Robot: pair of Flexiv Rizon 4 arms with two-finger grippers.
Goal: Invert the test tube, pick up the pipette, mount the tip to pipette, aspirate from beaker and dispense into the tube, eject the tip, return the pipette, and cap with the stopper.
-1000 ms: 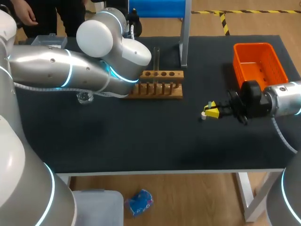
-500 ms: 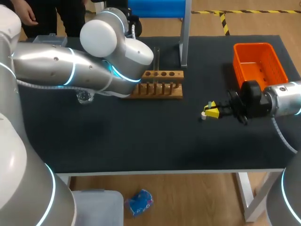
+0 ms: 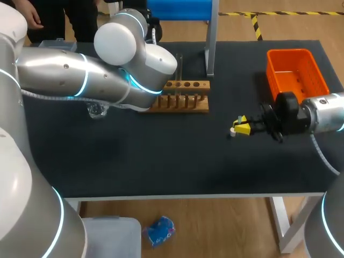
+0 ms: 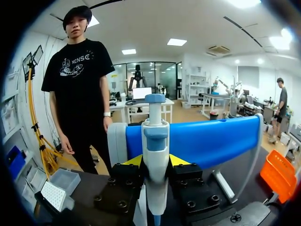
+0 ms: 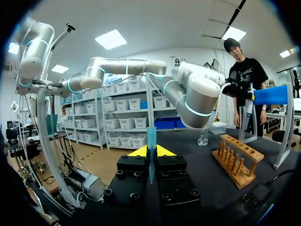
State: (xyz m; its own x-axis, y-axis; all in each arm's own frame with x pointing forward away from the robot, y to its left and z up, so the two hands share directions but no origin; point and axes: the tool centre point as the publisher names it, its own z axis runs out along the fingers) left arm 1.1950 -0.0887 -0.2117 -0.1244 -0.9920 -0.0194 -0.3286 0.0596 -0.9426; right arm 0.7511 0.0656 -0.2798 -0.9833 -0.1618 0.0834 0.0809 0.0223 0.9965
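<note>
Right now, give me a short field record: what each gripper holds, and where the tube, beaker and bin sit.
left gripper: shut on pipette, held upright
right gripper: shut on blue pipette tip
test tube: upright near the middle of wooden rack
beaker: on the table, left of the rack, partly under the left arm
orange bin: on the table's right side, beyond the right gripper

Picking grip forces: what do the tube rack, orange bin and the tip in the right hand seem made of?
Tube rack: wood, matte, going by its tan colour and dowel pegs. Orange bin: likely moulded plastic, with even colour and ribbed walls. Tip in the right hand: probably thin blue plastic, slightly see-through.
</note>
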